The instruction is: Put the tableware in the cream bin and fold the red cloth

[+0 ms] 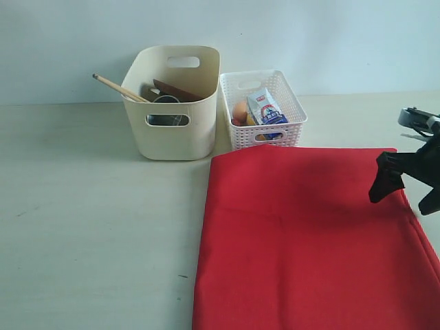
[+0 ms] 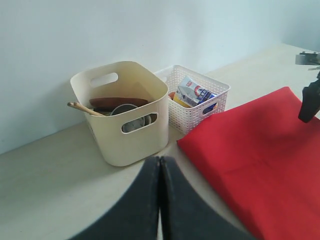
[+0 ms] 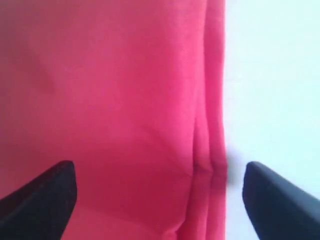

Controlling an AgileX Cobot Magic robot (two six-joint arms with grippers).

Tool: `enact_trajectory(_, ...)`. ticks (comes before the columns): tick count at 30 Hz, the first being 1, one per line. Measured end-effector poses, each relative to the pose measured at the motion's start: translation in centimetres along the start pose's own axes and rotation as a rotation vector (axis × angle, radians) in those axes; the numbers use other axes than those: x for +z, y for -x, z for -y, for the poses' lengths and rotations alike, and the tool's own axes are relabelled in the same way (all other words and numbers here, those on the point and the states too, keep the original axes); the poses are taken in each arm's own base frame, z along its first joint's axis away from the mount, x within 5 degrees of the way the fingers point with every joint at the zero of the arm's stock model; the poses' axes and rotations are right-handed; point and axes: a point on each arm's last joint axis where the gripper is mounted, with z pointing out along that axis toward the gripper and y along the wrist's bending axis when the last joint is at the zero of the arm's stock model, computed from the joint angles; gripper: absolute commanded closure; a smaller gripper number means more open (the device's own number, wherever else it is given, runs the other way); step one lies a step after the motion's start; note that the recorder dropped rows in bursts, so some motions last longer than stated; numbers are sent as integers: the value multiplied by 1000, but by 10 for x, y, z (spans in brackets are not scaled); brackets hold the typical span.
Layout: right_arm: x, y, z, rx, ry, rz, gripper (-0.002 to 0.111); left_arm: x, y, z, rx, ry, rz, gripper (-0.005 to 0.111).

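Pale desk (image 1: 89, 227) fills the exterior frame, with a plain light wall behind it.

Red cloth (image 1: 309, 240): lower right of the frame, flat on the desk, running off the bottom and right edges. Its far edge lies just in front of the basket; can't tell if they touch. The right wrist view shows stacked layers along one edge, so it's doubled over at least once.

Cream bin (image 1: 175, 137): upper centre-left, upright, with an oval handle cut-out facing the camera.

White lattice basket (image 1: 292, 113): right beside the bin on its right, sides nearly touching.

Right jaws: spread wide, nothing held, at the right edge of the frame, hanging over the cloth's right side. The wrist view puts the layered cloth edge between the two tips, bare desk next to it.

Left jaws: closed tight, tips together, empty. Out of the exterior frame; the wrist view looks at the bin from a distance.

Inside the bin:
- brown plate (image 1: 175, 89), leaning against the back
- chopsticks (image 1: 120, 88), poking out over the left rim
- steel cup (image 1: 166, 100), also seen through the cut-out

Inside the basket:
- small carton (image 1: 267, 110), standing
- egg (image 1: 239, 111), to its left
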Motion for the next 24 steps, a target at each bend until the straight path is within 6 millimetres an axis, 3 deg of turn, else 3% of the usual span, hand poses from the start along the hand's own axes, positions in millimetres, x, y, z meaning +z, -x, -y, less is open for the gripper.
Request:
enact_trajectory(15, 0, 0, 2, -7, -18, 1, 23, 1, -7, 1, 0, -1, -17, 107)
enact_trajectory(24, 0, 0, 2, -10, -22, 3, 23, -24, -19, 3, 49, 22, 80, 107)
